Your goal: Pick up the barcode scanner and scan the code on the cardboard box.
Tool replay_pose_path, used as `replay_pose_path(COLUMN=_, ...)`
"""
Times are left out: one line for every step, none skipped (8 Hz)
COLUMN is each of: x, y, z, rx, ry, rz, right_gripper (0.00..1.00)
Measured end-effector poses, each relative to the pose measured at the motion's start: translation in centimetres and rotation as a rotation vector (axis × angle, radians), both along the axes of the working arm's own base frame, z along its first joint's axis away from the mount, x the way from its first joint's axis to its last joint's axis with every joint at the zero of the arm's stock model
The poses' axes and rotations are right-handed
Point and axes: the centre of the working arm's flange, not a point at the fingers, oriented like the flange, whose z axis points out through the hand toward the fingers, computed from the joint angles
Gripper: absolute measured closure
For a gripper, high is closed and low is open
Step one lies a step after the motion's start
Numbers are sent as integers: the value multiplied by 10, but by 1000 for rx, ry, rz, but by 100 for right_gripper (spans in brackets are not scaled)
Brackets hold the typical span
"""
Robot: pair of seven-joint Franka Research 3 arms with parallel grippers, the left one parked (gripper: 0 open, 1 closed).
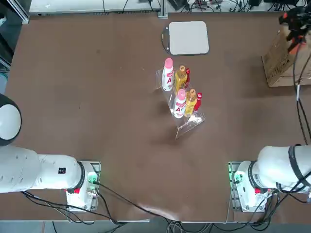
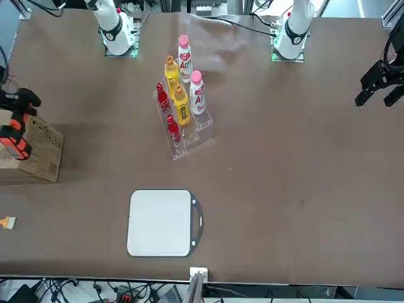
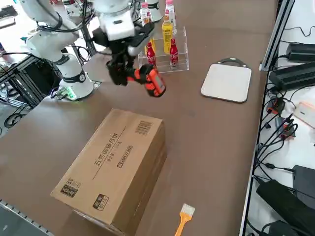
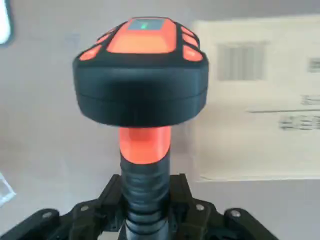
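Right hand (image 4: 146, 207) pinched shut on grip of barcode scanner (image 4: 141, 75), held above the tabletop (image 3: 211, 142). Cardboard box (image 3: 115, 167) at far right, beside scanner; bottles (image 3: 168, 37) left of both.

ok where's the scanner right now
The barcode scanner is in the right gripper; in the right side view it hangs between the bottle rack and the cardboard box, its head toward the white board.

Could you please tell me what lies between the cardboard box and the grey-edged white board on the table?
In the right side view, only bare brown tabletop separates the cardboard box from the white board.
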Motion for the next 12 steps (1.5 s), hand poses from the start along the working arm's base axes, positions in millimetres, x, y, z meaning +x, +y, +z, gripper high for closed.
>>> replay_pose_path(x=-8, y=-30, z=-6, rx=7, ry=0, rz=17, right_gripper=57)
replay_pose_path(x=-13, y=-54, z=-12, rx=9, ry=-8, rz=35, right_gripper=57)
replay_pose_path(x=-15, y=-70, z=-19, rx=7, ry=-19, rz=54, right_gripper=57)
replay_pose_path(x=-13, y=-78, z=-26, rx=5, ry=-25, rz=67, right_gripper=57)
replay_pose_path(x=-9, y=-81, z=-30, rx=5, ry=-28, rz=81, right_gripper=57)
replay_pose_path(x=-5, y=-83, z=-32, rx=8, ry=-28, rz=93, right_gripper=57)
replay_pose_path(x=-4, y=-86, z=-35, rx=10, ry=-25, rz=94, right_gripper=57)
replay_pose_path(x=-4, y=-88, z=-37, rx=12, ry=-23, rz=95, right_gripper=57)
replay_pose_path(x=-4, y=-89, z=-38, rx=12, ry=-23, rz=95, right_gripper=57)
replay_pose_path(x=-4, y=-90, z=-37, rx=12, ry=-23, rz=95, right_gripper=57)
replay_pose_path(x=-4, y=-90, z=-37, rx=11, ry=-24, rz=95, right_gripper=57)
replay_pose_path(x=-4, y=-90, z=-37, rx=12, ry=-24, rz=95, right_gripper=57)
